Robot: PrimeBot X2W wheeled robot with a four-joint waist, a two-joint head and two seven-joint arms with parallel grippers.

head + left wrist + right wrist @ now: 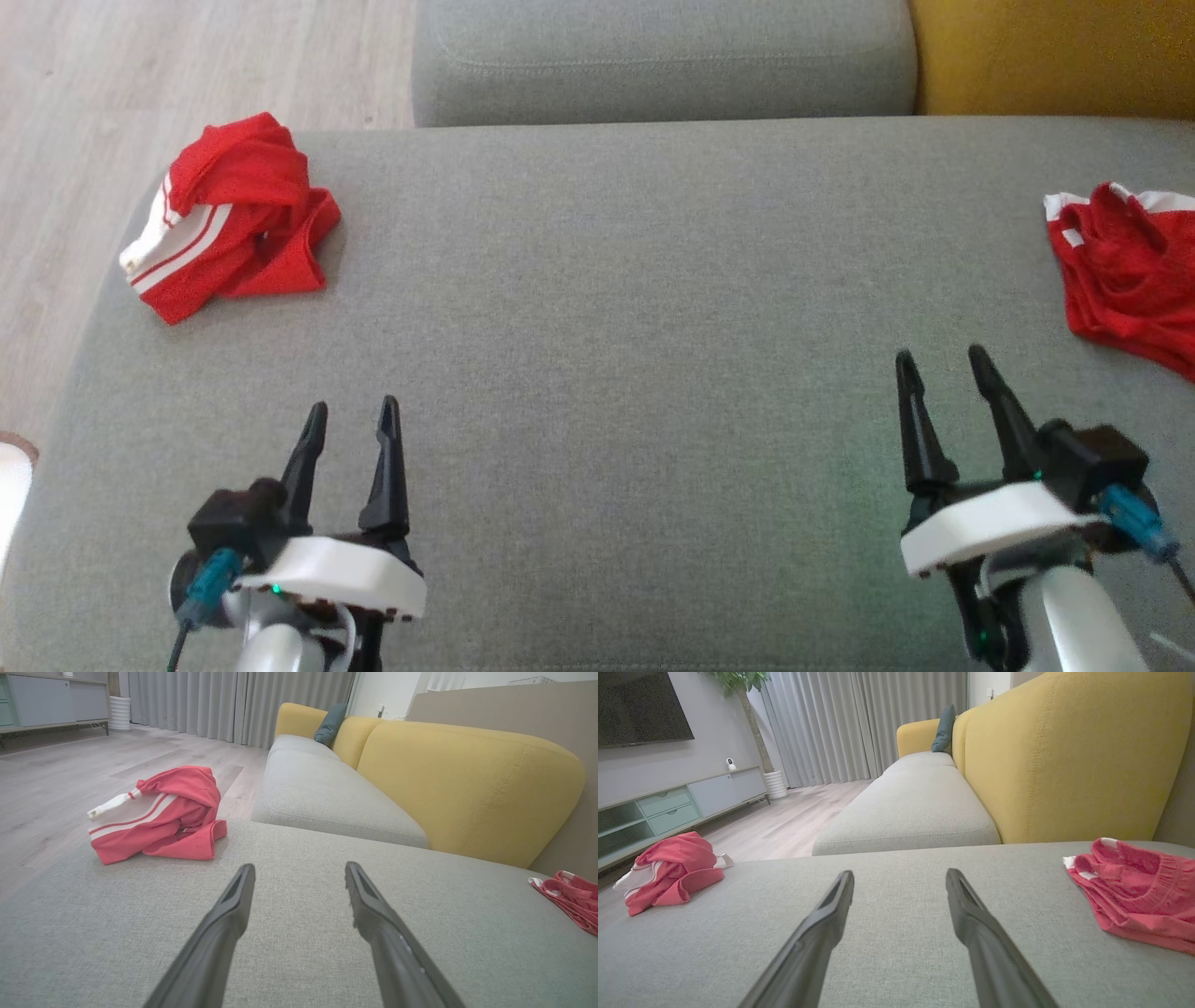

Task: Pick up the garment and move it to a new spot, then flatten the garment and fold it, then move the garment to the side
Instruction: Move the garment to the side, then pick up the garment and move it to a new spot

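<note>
- Garment pick-up was the step in hand, as I judged it, since neither pincer held any cloth.
- The left pincer (354, 403) hung low over the near part of the sofa seat (607, 308), its two dark fingers spread apart with nothing between them.
- The right pincer (940, 352) sat the same way on its own side, fingers parted and bare, aimed toward the yellow backrest (1055, 56).
- Plain grey cushion lay between the two pincers and ahead of them.
- The red garment (1125, 271) lay near the right pincer, ahead of it and to its right. It was fairly flat, showed a gathered waistband in the right wrist view, and ran off the right edge of the head view.
- The striped garment (233, 219), red with white bands, was bunched in a heap well apart from the left pincer. It sat at the seat's far left corner, close to the edge above the wooden floor (140, 93).
- I could not tell which of the two the task meant.
- The next move called for one arm to reach out, lower its open fingers over a raised fold, and close on it.
- Soft cloth like this would probably sag and trail, so the lift needed height before any carry.
- The heap by the edge might slip to the floor if it was nudged rather than gripped.
</note>
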